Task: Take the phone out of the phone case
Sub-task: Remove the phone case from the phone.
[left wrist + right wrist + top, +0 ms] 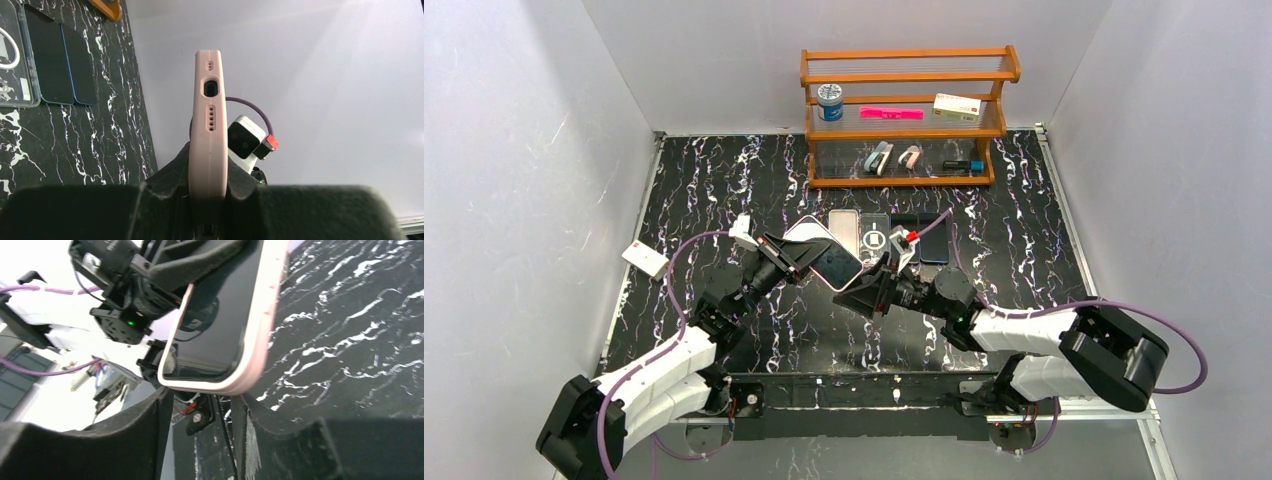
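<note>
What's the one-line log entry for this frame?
phone: inside pink case | left gripper: shut on pink case, midair | right gripper: open at case corner | removal: not done

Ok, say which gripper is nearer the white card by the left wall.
Left. The left gripper is right of the white card; right gripper lies farther right, beyond the pink-cased phone.

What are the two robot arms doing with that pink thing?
That is a phone inside a pink phone case. The left arm's fingers pinch the case and hold it up above the table. The right arm's fingers are open, close by the case's corner. The phone is not out yet.
</note>
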